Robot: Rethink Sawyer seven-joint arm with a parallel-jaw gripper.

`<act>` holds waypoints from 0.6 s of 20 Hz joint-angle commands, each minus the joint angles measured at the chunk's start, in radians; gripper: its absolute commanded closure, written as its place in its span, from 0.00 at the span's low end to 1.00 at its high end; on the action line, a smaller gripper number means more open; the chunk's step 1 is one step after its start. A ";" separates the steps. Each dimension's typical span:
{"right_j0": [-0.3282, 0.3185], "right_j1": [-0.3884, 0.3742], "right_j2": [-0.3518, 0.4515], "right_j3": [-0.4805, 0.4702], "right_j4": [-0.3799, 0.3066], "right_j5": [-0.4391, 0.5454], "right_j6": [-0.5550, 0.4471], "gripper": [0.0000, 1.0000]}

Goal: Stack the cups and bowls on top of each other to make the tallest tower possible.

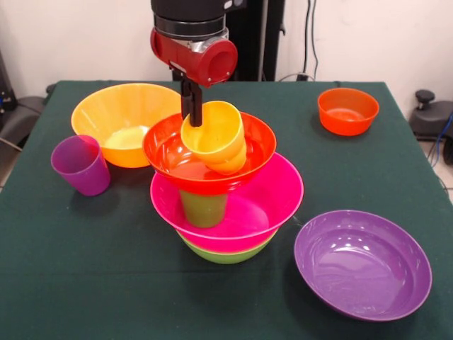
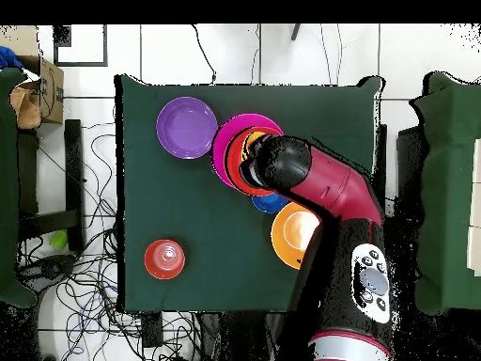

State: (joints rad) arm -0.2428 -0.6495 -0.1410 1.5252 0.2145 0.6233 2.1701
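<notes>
Purple bowl nearest, tower behind (arm above)

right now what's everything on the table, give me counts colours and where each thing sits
tower: one pile, table centre; lime green bowl at the bottom, pink bowl on it, green cup standing in the pink bowl, red-orange bowl on the cup, yellow cup tilted in the top bowl
purple cup: one, upright, left of the tower
orange bowl: one, large, behind the purple cup
small red-orange bowl: one, far right
purple bowl: one, near right
blue bowl: one, overhead view only, mostly under the arm
end effector: one, shut on the yellow cup's rim
</notes>
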 commanded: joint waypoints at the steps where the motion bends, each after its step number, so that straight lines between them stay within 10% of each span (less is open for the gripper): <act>1: -0.037 0.011 0.045 0.015 -0.017 0.015 0.062 1.00; 12: -0.043 -0.021 0.047 0.005 -0.024 0.064 0.047 1.00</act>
State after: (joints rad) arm -0.2791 -0.6491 -0.1442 1.5260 0.2145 0.6233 2.1701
